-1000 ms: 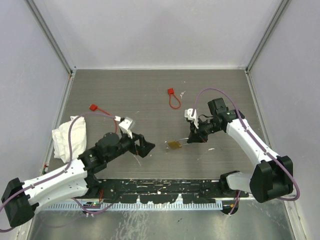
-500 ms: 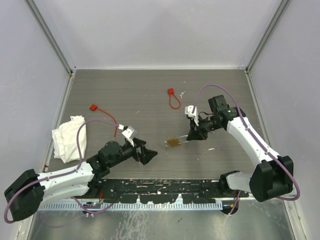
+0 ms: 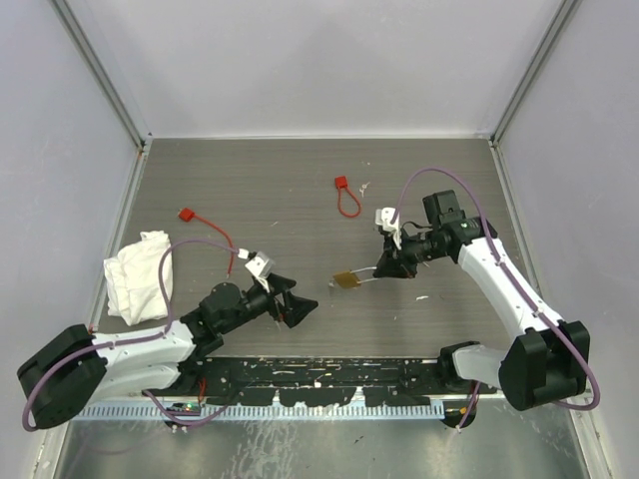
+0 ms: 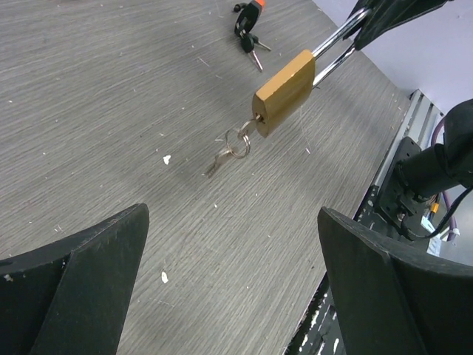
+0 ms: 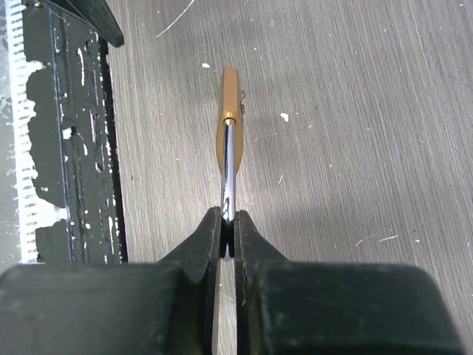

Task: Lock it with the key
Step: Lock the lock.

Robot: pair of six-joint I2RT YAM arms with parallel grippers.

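Note:
A brass padlock (image 3: 346, 281) hangs well above the table, held by its silver shackle in my shut right gripper (image 3: 382, 271). In the right wrist view the shackle (image 5: 229, 166) runs straight out from between the closed fingers of the right gripper (image 5: 228, 218) to the padlock body (image 5: 230, 111). The key (image 4: 233, 146) is a small silver bunch on a ring, dangling from the bottom end of the padlock (image 4: 284, 92). My left gripper (image 3: 303, 303) is wide open and low, a short way left of the padlock. Nothing is held between the fingers of the left gripper (image 4: 233, 222).
A red cable lock (image 3: 345, 200) lies further back, with small dark keys (image 4: 247, 37) beside it. Another red tag with a cable (image 3: 186, 214) and a white cloth (image 3: 135, 274) lie at the left. A black strip (image 3: 319, 379) runs along the near edge.
My left arm has stretched lower and a little further right toward the padlock. The right gripper has shifted slightly with the padlock still in it.

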